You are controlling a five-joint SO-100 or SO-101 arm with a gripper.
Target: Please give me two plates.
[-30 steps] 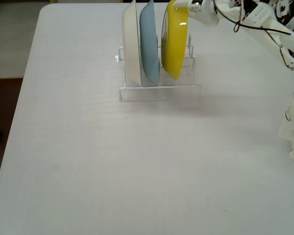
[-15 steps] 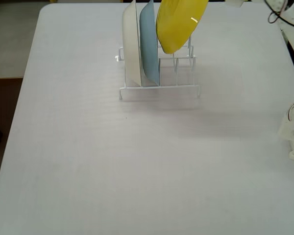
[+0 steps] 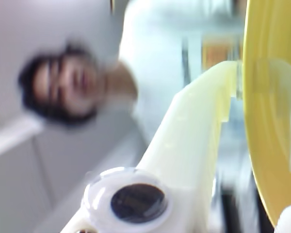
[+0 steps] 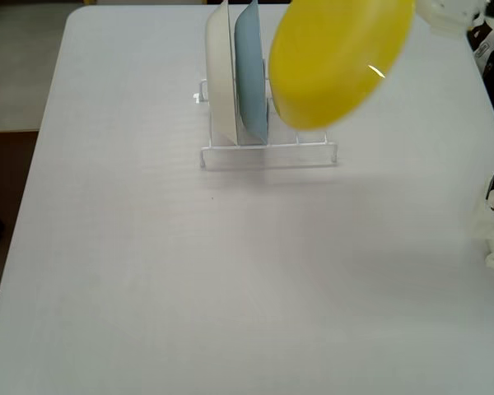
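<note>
We find the gripper (image 3: pixel 240 82) clamped on the yellow plate's (image 4: pixel 339 62) rim, airborne over the rack (image 4: pixel 267 152). An edge-only hold risks the plate slipping or swinging.

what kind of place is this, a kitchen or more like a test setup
Likely a tabletop robot demo, not a kitchen: a bare white table holds only a wire dish rack with two plates, the end effector lifts a yellow plate, and a blurred person watches.
</note>
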